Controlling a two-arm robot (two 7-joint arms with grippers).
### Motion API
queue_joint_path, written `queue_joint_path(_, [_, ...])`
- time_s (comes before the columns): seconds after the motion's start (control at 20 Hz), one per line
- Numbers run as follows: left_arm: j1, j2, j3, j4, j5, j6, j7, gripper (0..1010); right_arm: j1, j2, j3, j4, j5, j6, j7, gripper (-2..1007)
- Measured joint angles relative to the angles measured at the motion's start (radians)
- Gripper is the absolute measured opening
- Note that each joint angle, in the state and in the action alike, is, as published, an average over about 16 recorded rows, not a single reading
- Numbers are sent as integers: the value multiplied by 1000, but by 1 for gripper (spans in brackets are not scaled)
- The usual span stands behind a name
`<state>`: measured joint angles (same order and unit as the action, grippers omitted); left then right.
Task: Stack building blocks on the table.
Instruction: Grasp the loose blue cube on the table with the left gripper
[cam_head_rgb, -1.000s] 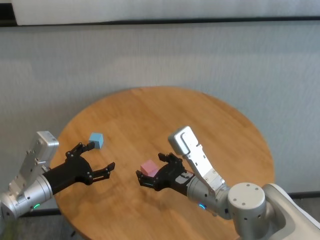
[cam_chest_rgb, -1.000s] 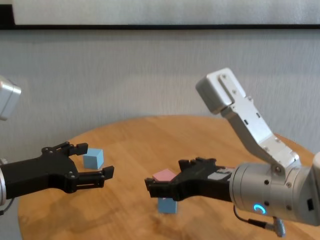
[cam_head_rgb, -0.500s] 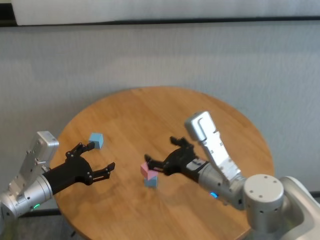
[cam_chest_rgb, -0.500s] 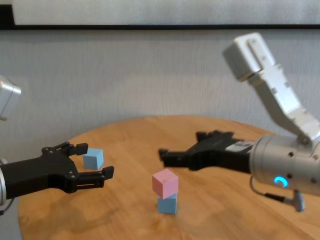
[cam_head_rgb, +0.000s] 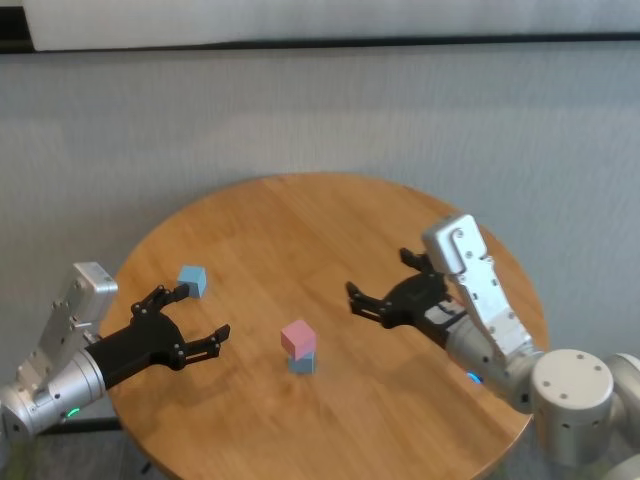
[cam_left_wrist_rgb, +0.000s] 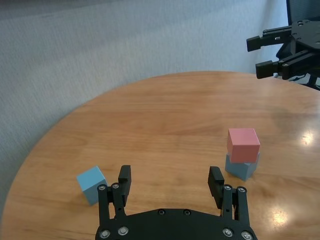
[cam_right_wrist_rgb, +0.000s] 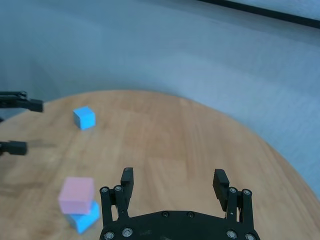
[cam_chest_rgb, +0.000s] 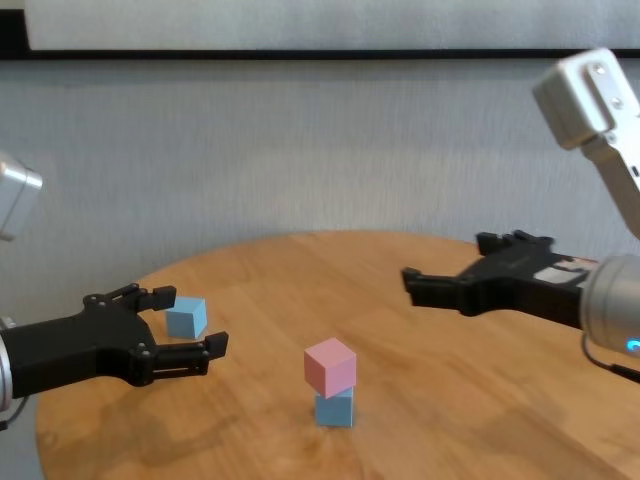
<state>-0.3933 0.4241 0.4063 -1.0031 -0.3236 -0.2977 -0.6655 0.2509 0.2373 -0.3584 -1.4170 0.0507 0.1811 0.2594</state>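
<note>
A pink block (cam_head_rgb: 298, 337) (cam_chest_rgb: 330, 365) sits slightly askew on a light blue block (cam_head_rgb: 303, 363) (cam_chest_rgb: 334, 408) near the table's front middle. Both show in the left wrist view (cam_left_wrist_rgb: 243, 144) (cam_left_wrist_rgb: 243, 168) and the right wrist view (cam_right_wrist_rgb: 76, 195) (cam_right_wrist_rgb: 84, 219). A second light blue block (cam_head_rgb: 192, 280) (cam_chest_rgb: 186, 316) (cam_left_wrist_rgb: 92, 184) (cam_right_wrist_rgb: 84, 117) lies alone at the left. My left gripper (cam_head_rgb: 190, 322) (cam_chest_rgb: 185, 320) is open and empty, hovering just in front of that block. My right gripper (cam_head_rgb: 384, 283) (cam_chest_rgb: 450, 266) is open and empty, raised to the right of the stack.
The round wood-plank table (cam_head_rgb: 330, 230) (cam_chest_rgb: 440, 400) has its edge under both arms. A grey wall (cam_head_rgb: 320, 110) stands behind the table. Bare tabletop lies between the stack and the lone block.
My right gripper let go of the pink block on the blue one, then drew back to the right and up. The left arm has not moved.
</note>
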Motion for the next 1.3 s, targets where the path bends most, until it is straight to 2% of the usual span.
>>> queue_joint_path(0.25, [0, 0, 0, 0, 0, 0, 0, 1000, -5, 13, 26, 11, -23, 7, -13, 1005])
queue_joint_path(0.5, [2, 1, -2, -2, 0, -2, 0, 1000, -6, 21, 38, 21, -41, 22, -22, 1005])
queue_joint_path(0.95, [7, 22, -14, -5, 10, -8, -2, 1000, -6, 24, 40, 24, -55, 37, -28, 1005])
queue_joint_path(1.3, [-4, 41, -36, 31, 14, -38, -17, 1000, -6, 23, 39, 24, -51, 33, -28, 1005])
